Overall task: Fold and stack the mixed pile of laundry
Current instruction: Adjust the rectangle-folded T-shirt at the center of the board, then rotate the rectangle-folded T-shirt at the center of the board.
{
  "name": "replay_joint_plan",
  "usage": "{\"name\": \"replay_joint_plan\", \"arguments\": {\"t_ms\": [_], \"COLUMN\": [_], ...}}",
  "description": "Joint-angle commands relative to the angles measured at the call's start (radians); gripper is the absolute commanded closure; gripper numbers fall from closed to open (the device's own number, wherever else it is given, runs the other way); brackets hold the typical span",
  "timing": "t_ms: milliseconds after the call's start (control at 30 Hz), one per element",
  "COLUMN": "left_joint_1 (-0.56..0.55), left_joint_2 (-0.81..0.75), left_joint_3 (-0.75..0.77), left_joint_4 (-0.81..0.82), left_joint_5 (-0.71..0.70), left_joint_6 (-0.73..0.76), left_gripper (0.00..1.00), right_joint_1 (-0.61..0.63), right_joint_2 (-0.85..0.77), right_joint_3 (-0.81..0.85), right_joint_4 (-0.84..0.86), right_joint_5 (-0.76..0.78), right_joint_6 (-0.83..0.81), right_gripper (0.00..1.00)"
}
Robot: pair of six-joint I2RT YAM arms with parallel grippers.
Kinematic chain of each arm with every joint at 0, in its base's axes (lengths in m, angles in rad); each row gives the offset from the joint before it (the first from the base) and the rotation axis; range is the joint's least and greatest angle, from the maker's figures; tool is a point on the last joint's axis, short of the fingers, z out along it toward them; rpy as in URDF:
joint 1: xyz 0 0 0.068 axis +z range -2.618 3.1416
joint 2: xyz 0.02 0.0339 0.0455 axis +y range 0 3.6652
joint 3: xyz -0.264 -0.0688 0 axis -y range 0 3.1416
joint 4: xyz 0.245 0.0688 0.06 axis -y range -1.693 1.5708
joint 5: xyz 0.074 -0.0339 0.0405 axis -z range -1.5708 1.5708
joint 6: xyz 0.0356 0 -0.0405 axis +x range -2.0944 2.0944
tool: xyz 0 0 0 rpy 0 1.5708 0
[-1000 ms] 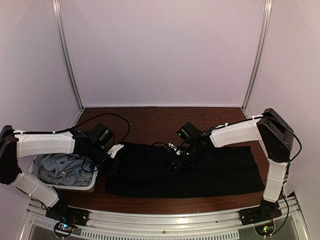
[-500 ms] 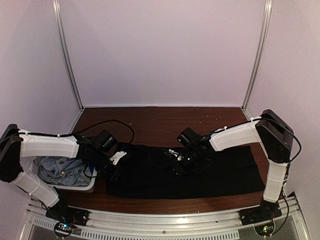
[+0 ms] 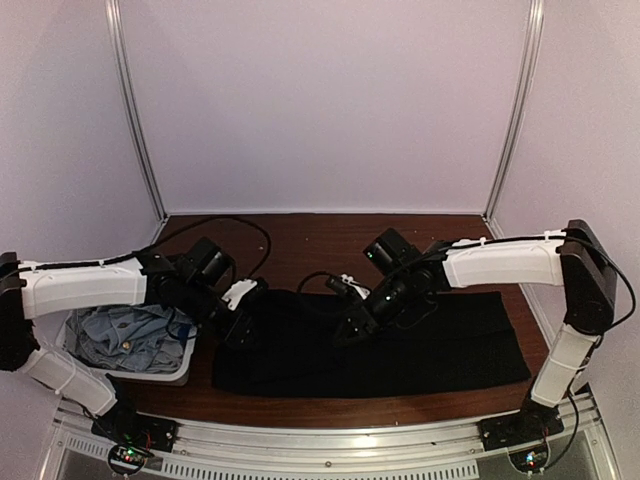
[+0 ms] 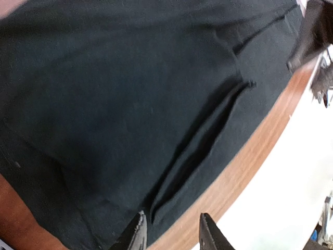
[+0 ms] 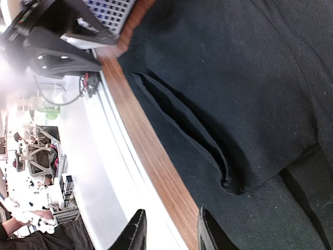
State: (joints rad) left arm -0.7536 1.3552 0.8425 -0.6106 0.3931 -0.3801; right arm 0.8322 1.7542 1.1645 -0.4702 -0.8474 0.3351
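Note:
A large black shirt (image 3: 400, 350) lies spread flat on the brown table (image 3: 320, 240), a long crease (image 4: 208, 140) near its front edge. My left gripper (image 3: 246, 326) hovers over the shirt's left end, jaws open and empty; its left wrist view shows the gripper (image 4: 171, 233) above the hem. My right gripper (image 3: 352, 330) hangs over the shirt's middle, also open and empty; the right wrist view has the gripper (image 5: 170, 229) over the table's front edge beside the shirt (image 5: 250, 94). The rest of the laundry pile, light-blue denim and grey cloth (image 3: 125, 335), sits in a basket.
The white slatted basket (image 3: 135, 377) stands at the table's left front corner, next to the left arm. Bare wood (image 3: 330, 408) runs along the front edge, with a metal rail (image 3: 330, 445) below. White walls close in the back and both sides.
Both grippers have gone from shut to open and let go of the black shirt. The left one shifted right over the cloth; the right arm stretched out and its elbow moved right.

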Motion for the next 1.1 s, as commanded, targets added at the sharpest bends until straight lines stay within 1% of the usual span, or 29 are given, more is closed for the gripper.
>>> {"name": "replay_joint_plan", "arguments": {"t_ms": [0,100,167,267,333,467,633,700,800,967,1067], "left_joint_1": [-0.003,-0.003,-0.010,-0.041,-0.068,-0.145,-0.275,-0.332,-0.382,-0.388,-0.369], "left_joint_2": [0.081,0.171,0.228,0.278,0.301,0.342,0.388,0.386,0.348,0.291,0.290], "left_joint_3": [0.089,0.149,0.177,0.194,0.193,0.195,0.231,0.246,0.259,0.260,0.265], "left_joint_4": [0.064,0.066,0.078,0.090,0.083,0.047,-0.048,-0.078,-0.083,-0.061,-0.054], "left_joint_5": [-0.077,-0.148,-0.154,-0.163,-0.171,-0.207,-0.236,-0.241,-0.255,-0.294,-0.323], "left_joint_6": [-0.019,-0.034,-0.033,-0.012,0.006,0.042,0.115,0.145,0.167,0.164,0.110], "left_gripper": [0.63,0.63,0.64,0.68,0.69,0.70,0.72,0.72,0.72,0.72,0.72], "right_joint_1": [-0.015,-0.046,-0.083,-0.167,-0.235,-0.364,-0.479,-0.505,-0.514,-0.515,-0.516], "right_joint_2": [-0.029,-0.037,-0.061,-0.128,-0.174,-0.228,-0.272,-0.290,-0.288,-0.271,-0.250], "right_joint_3": [0.022,0.010,-0.011,-0.061,-0.087,-0.133,-0.192,-0.208,-0.215,-0.212,-0.188], "right_joint_4": [-0.019,-0.010,0.016,0.063,0.062,0.016,-0.018,-0.023,-0.033,-0.047,-0.095], "right_joint_5": [-0.017,0.009,0.013,0.001,0.013,0.051,0.073,0.068,0.059,0.055,0.088], "right_joint_6": [-0.016,0.012,0.041,0.093,0.107,0.105,0.090,0.085,0.071,0.054,0.017], "right_gripper": [0.66,0.66,0.65,0.65,0.65,0.63,0.63,0.63,0.63,0.63,0.63]}}
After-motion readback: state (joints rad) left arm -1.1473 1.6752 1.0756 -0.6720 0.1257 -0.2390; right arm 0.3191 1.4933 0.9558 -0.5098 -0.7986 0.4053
